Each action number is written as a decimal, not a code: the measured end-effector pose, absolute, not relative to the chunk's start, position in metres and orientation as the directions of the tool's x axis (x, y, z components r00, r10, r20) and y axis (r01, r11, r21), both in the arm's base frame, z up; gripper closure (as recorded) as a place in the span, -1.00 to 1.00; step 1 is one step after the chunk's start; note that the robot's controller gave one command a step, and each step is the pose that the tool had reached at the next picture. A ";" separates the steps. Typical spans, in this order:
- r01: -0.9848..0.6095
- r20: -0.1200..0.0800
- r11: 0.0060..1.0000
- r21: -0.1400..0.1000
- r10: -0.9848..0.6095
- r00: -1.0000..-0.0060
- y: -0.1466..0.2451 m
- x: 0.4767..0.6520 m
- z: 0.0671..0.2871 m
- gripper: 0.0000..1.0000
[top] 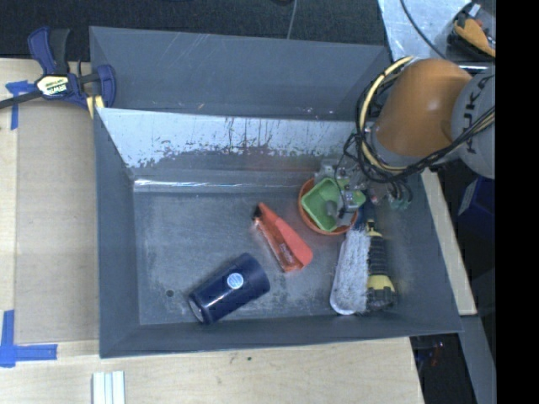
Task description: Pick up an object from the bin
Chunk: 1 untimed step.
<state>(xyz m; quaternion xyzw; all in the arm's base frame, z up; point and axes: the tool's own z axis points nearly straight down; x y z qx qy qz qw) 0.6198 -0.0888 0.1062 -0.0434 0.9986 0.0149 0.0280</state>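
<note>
Gripper (347,199) sits at three o'clock in the bin (114,225), over the green-lined orange cup's (318,205) rim; clamped or released, can't tell.

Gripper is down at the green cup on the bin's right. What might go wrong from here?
1. The gripper sits at the rim of the green cup; a round, open cup may tip or slide away instead of lifting.
2. The white-bristled brush lies just beside the cup and may get nudged or dragged along.
</note>
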 end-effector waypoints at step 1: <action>-0.086 -0.055 0.996 0.019 -0.085 -0.995 -0.093 0.619 0.121 1.00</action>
